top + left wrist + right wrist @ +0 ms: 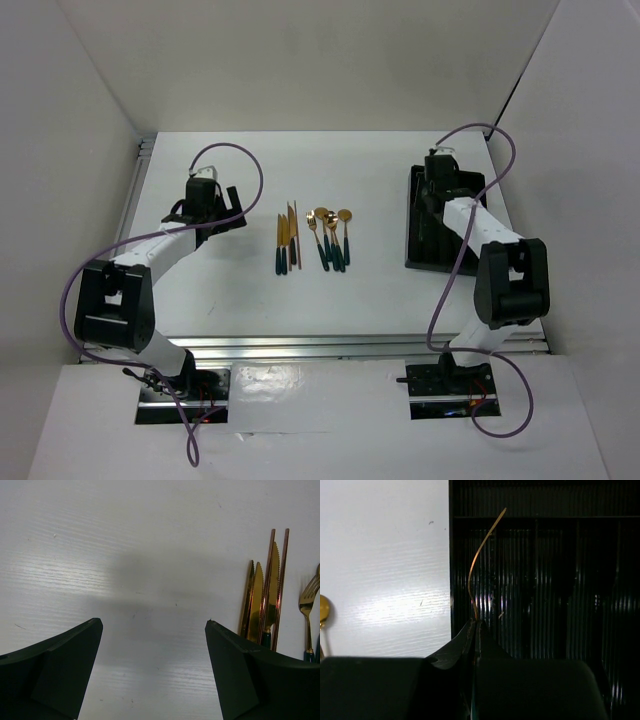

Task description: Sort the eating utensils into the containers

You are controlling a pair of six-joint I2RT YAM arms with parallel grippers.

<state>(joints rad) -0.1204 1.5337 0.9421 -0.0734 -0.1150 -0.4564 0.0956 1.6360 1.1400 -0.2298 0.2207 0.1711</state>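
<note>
A gold fork or spoon is being pinched by the right end effector (476, 623) above the black tray (560, 580) beneath it, lowering and letting go there likely being needed next.

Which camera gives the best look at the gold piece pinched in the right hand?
Right wrist: the gold piece rises edge-on and curved from the shut right hand, over the black tray. In top external it cannot be made out. Left wrist shows only the utensils lying on the table.
</note>
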